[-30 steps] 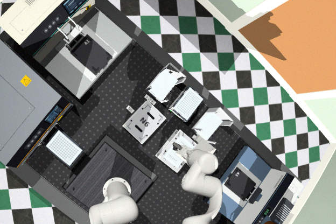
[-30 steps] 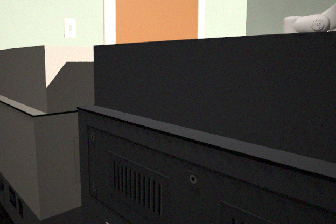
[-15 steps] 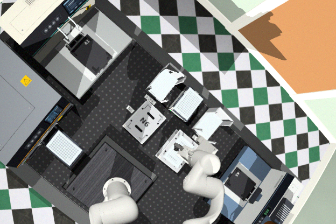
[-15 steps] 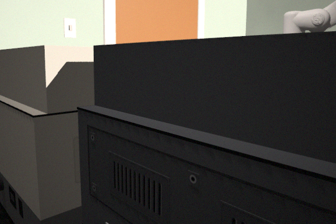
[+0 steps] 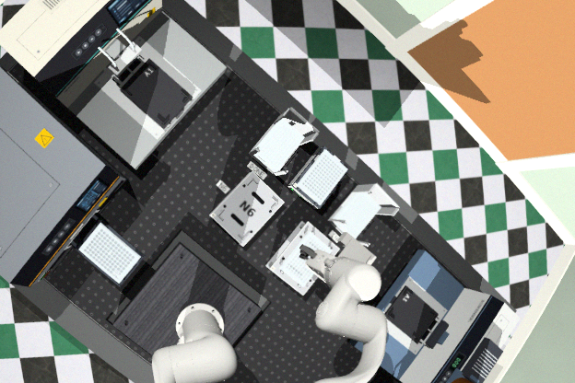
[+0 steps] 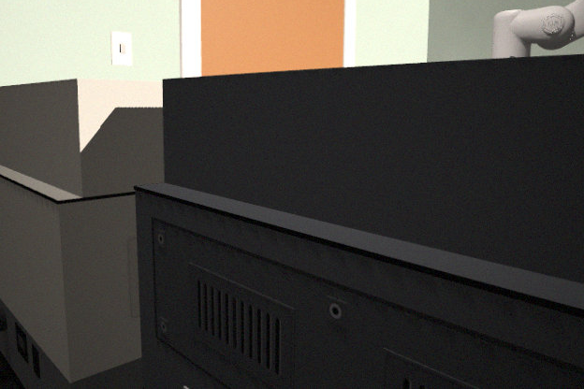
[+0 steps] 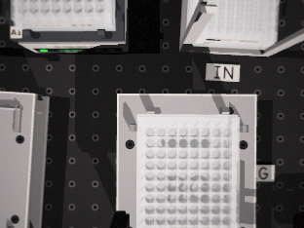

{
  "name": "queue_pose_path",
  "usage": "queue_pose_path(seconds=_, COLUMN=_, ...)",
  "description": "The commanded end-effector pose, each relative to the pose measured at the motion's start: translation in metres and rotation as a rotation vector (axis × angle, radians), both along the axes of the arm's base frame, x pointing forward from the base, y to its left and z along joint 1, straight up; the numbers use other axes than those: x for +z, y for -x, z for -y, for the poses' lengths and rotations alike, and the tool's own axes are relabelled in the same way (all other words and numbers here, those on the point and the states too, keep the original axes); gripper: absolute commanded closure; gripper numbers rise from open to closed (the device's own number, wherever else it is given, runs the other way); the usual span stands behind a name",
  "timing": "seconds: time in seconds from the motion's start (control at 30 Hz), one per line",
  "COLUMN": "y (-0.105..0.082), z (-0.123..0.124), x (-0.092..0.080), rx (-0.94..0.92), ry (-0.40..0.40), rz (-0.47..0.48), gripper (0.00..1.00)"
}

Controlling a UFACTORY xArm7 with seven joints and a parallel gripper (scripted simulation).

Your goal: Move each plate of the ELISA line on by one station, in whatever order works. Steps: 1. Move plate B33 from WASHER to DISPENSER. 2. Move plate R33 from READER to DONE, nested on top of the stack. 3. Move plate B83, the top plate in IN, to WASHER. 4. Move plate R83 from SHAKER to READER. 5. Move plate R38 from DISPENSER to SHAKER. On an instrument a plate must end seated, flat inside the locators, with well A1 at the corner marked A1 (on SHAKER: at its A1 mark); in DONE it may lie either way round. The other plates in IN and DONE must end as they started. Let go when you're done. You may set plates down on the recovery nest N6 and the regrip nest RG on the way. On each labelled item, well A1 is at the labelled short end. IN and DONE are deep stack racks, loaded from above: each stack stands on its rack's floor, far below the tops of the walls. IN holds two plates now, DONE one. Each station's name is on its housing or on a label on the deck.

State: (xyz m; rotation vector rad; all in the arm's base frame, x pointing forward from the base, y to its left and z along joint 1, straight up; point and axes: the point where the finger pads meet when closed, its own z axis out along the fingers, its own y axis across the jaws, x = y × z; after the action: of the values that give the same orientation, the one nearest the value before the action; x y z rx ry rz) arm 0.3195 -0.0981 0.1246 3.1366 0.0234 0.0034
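Observation:
My gripper [image 5: 306, 253] is open and hovers over a white well plate [image 5: 301, 263] that lies flat on the regrip nest, touching nothing. In the wrist view the plate [image 7: 187, 171] fills the lower middle; its label is not readable. The IN rack [image 7: 239, 21] stands just beyond it, above its label [image 7: 225, 73], and also shows in the overhead view [image 5: 362, 209]. A second plate sits on the shaker [image 5: 320, 178], whose green light [image 7: 54, 50] shows. A third plate [image 5: 109, 253] lies at the grey instrument on the left. The other rack [image 5: 283, 140] stands beside the shaker.
The recovery nest N6 [image 5: 246, 212] is empty. The cream instrument's dark nest [image 5: 153, 91] and the blue instrument's nest [image 5: 413, 311] hold no plate. The exterior view shows only instrument backs and my arm's elbow [image 6: 542, 26].

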Motion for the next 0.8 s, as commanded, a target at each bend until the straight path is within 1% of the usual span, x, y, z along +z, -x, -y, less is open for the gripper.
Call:
queue_pose_path(seconds=0.0, y=-0.001, z=0.0, x=0.005, rx=0.0, ry=0.001, rz=0.003, gripper=0.0)
queue_pose_path(seconds=0.13, y=-0.001, z=0.0, x=0.008, rx=0.0, ry=0.001, rz=0.003, gripper=0.0)
queue_pose_path(seconds=0.63, y=-0.001, z=0.0, x=0.028, rx=0.0, ry=0.001, rz=0.003, gripper=0.0)
queue_pose_path(seconds=0.77, y=-0.001, z=0.0, x=0.03, rx=0.0, ry=0.001, rz=0.003, gripper=0.0)
